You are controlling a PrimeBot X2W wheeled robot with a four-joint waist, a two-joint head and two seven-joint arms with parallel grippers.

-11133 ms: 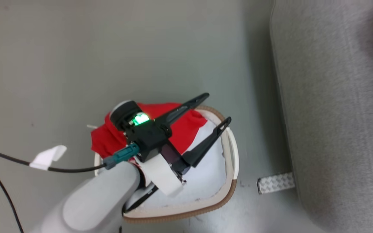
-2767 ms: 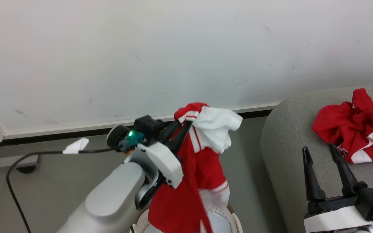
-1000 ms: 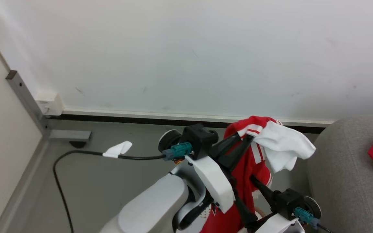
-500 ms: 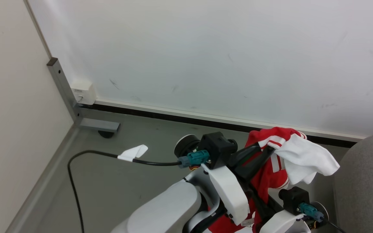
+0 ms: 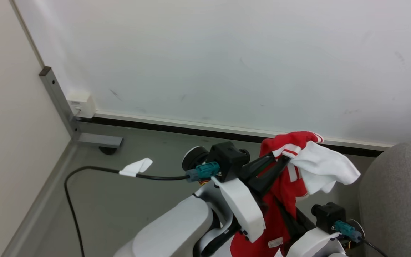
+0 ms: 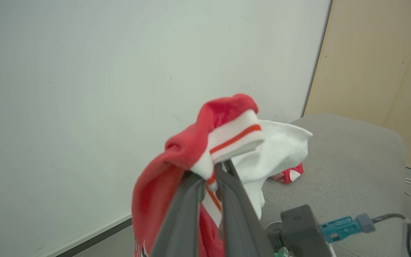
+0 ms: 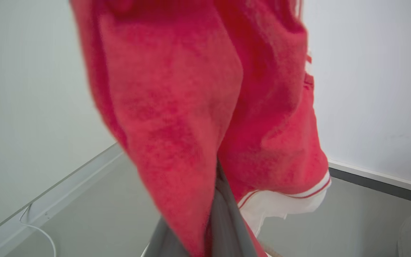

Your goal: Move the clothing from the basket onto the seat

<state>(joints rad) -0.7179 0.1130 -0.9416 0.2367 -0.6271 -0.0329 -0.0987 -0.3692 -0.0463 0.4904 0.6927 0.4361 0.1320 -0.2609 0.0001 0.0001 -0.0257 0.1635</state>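
The left gripper point(image 6: 211, 173) was clenched on the top of a red and white garment point(image 6: 177, 157), holding it up in the air before a white wall point(image 6: 84, 89). The right gripper point(image 7: 215, 214) was pinched shut on the garment's lower red folds. Another red garment point(image 6: 287, 176) lay on the grey seat point(image 6: 351, 160).
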